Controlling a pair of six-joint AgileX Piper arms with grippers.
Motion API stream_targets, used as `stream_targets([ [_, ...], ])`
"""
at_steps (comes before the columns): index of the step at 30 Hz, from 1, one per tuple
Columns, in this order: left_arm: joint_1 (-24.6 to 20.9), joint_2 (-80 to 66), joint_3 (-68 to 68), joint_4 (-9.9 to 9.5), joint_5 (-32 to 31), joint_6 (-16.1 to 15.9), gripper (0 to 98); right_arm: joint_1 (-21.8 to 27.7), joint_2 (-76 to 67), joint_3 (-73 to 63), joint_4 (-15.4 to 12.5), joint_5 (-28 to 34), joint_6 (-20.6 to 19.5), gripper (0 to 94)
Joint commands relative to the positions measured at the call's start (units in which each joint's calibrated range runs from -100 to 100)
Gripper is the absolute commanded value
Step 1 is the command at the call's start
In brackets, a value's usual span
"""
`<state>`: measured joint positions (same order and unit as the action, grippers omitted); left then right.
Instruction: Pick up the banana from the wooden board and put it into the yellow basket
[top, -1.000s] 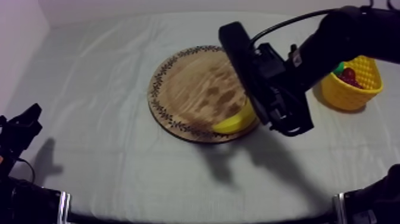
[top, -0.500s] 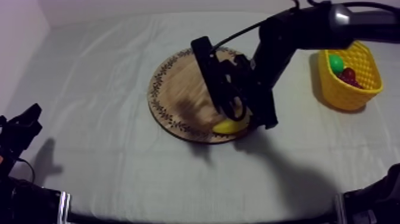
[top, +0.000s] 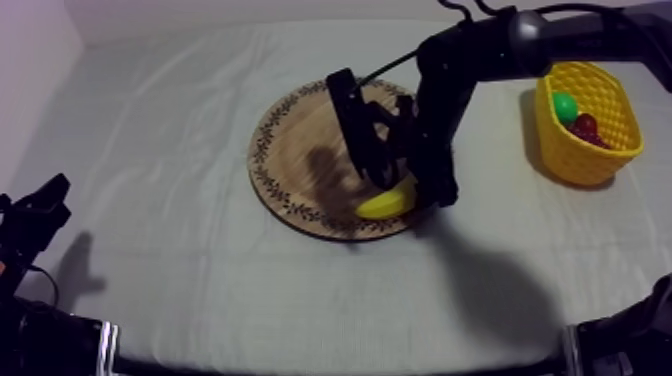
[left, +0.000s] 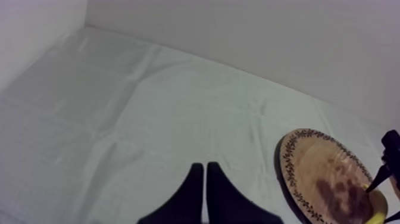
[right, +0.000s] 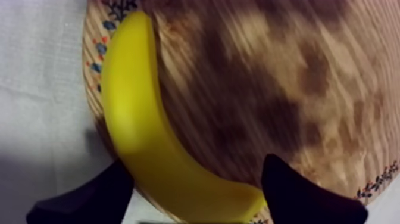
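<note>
Found the banana (top: 385, 203) lying flat on the round wooden board (top: 300, 150), at the edge nearest the camera in the top view, curved along the patterned rim and not lifted. Saw the right gripper (top: 400, 185) down at that spot, its arm reaching in from the upper right, with the fingers (right: 286, 190) spread apart, one at each side of the banana toward one end, gripping nothing. Could not tell from the right wrist view whether the outer finger touched the peel or merely stood just beside it. Noted the left gripper (top: 40, 205) low at its own side of the tabletop (top: 160, 270), well apart from the board, with fingers pressed together into a narrow wedge and holding nothing. Placed the yellow basket (top: 590, 150) at the right of the tabletop, well apart from the board, holding a green toy fruit (top: 566, 106) and a small red fruit (top: 585, 127), with no banana among them. Judged the task as early: approach made and fingers set round the banana, but grasp not closed, lift not begun, and the carry to the basket and the release all left to do. Judged the next step as closing on the banana's body, with some risk of the smooth, curved toy slipping out or of a finger catching the board's rim.
</note>
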<state>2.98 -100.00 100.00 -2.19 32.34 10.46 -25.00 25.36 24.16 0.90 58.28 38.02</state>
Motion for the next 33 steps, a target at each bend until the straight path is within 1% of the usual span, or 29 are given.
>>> stream_targets([
  [1, 0.02, 0.0, 0.0, 0.02, 0.0, 0.02, 0.1, 0.08, 0.26, -0.26, -0.25, 0.21, 0.59, 56.4],
  [3, 0.02, 0.0, 0.0, 0.02, 0.0, 0.02, 0.1, 0.09, 0.35, -0.52, -0.36, 0.63, 0.96, 51.7],
  [9, 0.02, 0.0, 0.0, 0.02, 0.0, 0.02, 0.1, -0.52, 0.44, 0.36, 0.73, 0.66, 0.33, 42.7],
  [13, 0.02, 0.0, 0.0, 0.02, 0.0, 0.02, 0.1, -0.64, 0.35, 1.02, 1.27, 0.42, 0.96, 29.5],
  [15, 0.02, 0.0, 0.0, 0.02, 0.0, 0.02, 0.1, -0.67, 0.22, 1.12, 1.67, 0.46, 0.9, 25.9],
  [19, 0.02, 0.0, 0.0, 0.02, 0.0, 0.02, 0.1, -0.07, -0.57, -0.6, 1.54, 2.57, 1.27, 23.8],
  [25, 0.02, 0.0, 0.0, 0.02, 0.0, 0.02, 0.1, 2.31, -3.98, -7.97, -0.76, 10.4, 3.22, 23.3],
  [30, 0.02, 0.0, 0.0, 0.02, 0.0, 0.02, 0.1, 4.87, -8.63, -13.75, -1.54, 15.04, 2.59, 22.6],
  [33, 0.02, 0.0, 0.0, 0.02, 0.0, 0.02, 0.1, 7.27, -11.37, -16.09, -2.02, 17.34, 2.63, 22.1],
])
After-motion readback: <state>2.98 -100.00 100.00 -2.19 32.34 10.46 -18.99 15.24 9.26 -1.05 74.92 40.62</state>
